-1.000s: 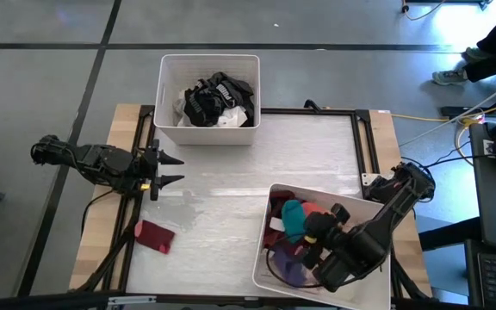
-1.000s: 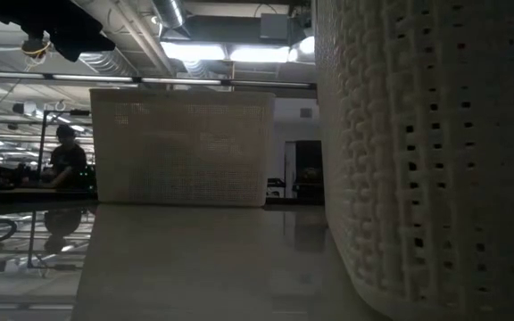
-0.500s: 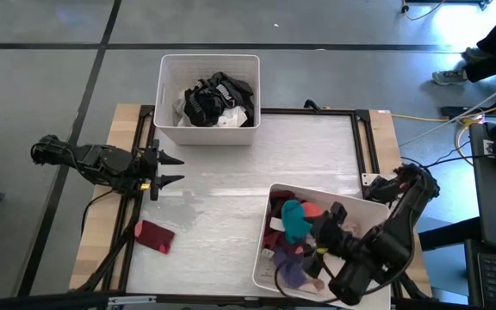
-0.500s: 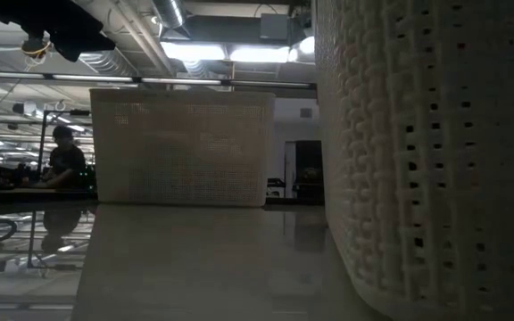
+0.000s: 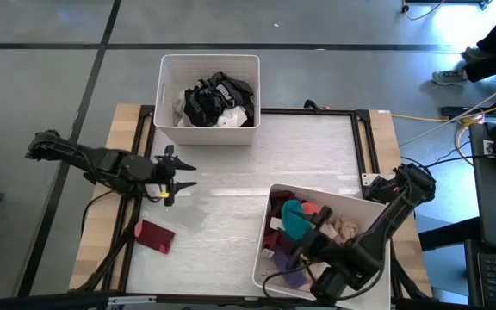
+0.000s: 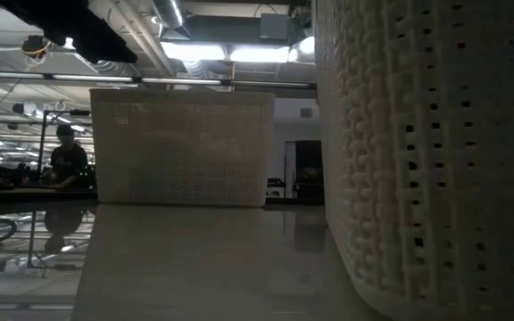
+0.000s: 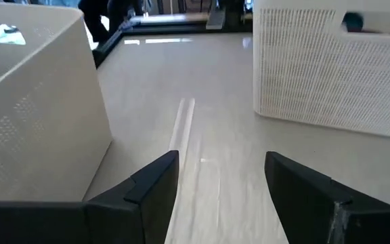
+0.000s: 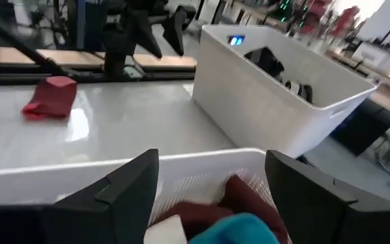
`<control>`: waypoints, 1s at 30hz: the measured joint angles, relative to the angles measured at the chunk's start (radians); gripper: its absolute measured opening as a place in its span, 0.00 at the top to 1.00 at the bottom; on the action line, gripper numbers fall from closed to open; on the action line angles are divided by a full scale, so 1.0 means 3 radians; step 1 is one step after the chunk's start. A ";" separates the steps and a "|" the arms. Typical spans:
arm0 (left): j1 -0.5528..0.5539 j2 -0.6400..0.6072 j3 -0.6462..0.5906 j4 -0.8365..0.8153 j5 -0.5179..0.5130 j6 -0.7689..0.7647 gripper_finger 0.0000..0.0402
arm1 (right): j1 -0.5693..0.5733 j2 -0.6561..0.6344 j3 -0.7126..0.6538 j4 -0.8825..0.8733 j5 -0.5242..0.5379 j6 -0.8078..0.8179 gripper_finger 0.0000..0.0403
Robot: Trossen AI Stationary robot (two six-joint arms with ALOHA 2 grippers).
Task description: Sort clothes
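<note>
Near bin (image 5: 265, 258): coloured clothes (image 5: 298, 226); right gripper (image 5: 293, 255) now higher over them, jaws wide, empty, so likely next pick. Maroon garment (image 5: 155, 235) on table. Left gripper (image 5: 182, 173) moved inward, open, empty. Far bin (image 5: 167, 95): black/white clothes (image 5: 215, 101).

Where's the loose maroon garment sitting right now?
In the high view the maroon garment lies alone on the table's near-left corner, just below the open left gripper and left of the near bin.
</note>
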 joint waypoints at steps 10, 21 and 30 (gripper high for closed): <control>-0.0209 0.0905 0.0539 -0.0525 0.0002 -0.0161 0.48 | -0.0179 0.0000 -0.0688 0.1278 0.0066 -0.1005 0.33; -0.0558 0.1758 0.1384 -0.2512 0.0654 -0.1696 0.48 | -0.0297 0.0001 -0.1443 0.2286 0.0126 -0.1302 0.33; -0.1187 0.2088 0.1295 -0.2565 0.1258 -0.2787 0.48 | -0.0293 0.0001 -0.1482 0.2408 0.0160 -0.1419 0.33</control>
